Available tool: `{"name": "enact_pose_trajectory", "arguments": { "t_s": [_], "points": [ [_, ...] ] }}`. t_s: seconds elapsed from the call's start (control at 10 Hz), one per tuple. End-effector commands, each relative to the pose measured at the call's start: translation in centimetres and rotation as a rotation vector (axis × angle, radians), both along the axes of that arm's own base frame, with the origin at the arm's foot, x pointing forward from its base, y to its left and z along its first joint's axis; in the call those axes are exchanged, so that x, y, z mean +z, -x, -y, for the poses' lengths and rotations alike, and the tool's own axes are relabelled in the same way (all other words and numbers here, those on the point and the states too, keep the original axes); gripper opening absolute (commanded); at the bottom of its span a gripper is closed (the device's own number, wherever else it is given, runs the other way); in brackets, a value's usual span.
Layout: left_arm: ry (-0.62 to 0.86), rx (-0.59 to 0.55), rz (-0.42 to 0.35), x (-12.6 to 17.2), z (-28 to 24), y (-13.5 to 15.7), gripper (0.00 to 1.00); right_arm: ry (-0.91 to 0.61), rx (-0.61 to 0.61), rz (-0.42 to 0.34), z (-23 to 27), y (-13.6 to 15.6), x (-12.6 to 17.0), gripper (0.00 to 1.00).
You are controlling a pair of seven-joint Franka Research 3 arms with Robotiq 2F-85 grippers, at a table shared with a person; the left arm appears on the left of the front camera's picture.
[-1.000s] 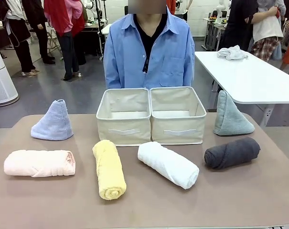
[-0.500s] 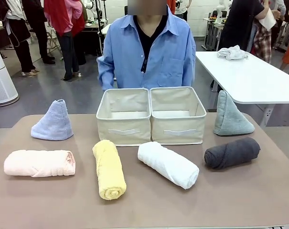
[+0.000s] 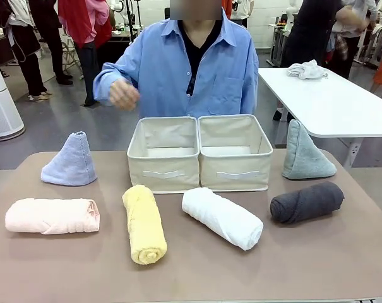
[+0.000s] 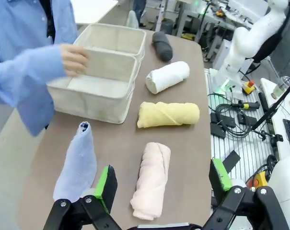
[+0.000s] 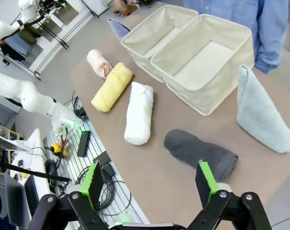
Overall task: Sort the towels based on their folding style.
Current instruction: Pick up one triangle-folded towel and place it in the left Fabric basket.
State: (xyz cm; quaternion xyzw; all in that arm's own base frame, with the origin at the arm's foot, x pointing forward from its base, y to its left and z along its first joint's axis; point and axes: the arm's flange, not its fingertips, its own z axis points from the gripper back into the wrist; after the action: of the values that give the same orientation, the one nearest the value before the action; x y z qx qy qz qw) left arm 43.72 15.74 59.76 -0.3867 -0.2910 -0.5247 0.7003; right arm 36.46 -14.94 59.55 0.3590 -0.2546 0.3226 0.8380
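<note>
Four rolled towels lie in a row on the table: pink [image 3: 52, 216], yellow [image 3: 144, 223], white [image 3: 222, 218] and dark grey [image 3: 306, 202]. A lavender-blue cone towel [image 3: 71, 161] stands at the back left and a pale grey-green cone [image 3: 304, 153] at the back right. My left gripper [image 4: 163, 178] hangs open above the pink roll [image 4: 152, 179], beside the lavender cone [image 4: 77, 165]. High over the table edge, my right gripper [image 5: 149, 181] is open near the dark grey roll [image 5: 200, 153], with the grey-green cone [image 5: 260, 112] farther off. Nothing sits between either pair of fingers.
Two beige fabric bins [image 3: 164, 153] [image 3: 235, 151] stand side by side at the table's far middle. The person in a blue shirt stands behind them with one hand [image 3: 123, 95] raised above the left bin's far corner. A white side table [image 3: 329, 101] holds a cloth bundle.
The person's hand has come up from behind the bins to chest height at the left. The towels, the bins and the right gripper have not moved, but the left gripper has turned.
</note>
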Motion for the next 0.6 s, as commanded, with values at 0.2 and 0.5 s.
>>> {"name": "enact_pose_trajectory", "arguments": {
  "t_s": [0.2, 0.5],
  "points": [
    [0.000, 0.000, 0.000, 0.0, 0.0, 0.0, 1.00, -0.006, 0.005, 0.004, 0.0, 0.1, 0.0, 1.00],
    [0.000, 0.000, 0.000, 0.0, 0.0, 0.0, 1.00, 0.341, 0.021, -0.075, -3.7, -3.6, 1.3, 1.00]
  ]
}}
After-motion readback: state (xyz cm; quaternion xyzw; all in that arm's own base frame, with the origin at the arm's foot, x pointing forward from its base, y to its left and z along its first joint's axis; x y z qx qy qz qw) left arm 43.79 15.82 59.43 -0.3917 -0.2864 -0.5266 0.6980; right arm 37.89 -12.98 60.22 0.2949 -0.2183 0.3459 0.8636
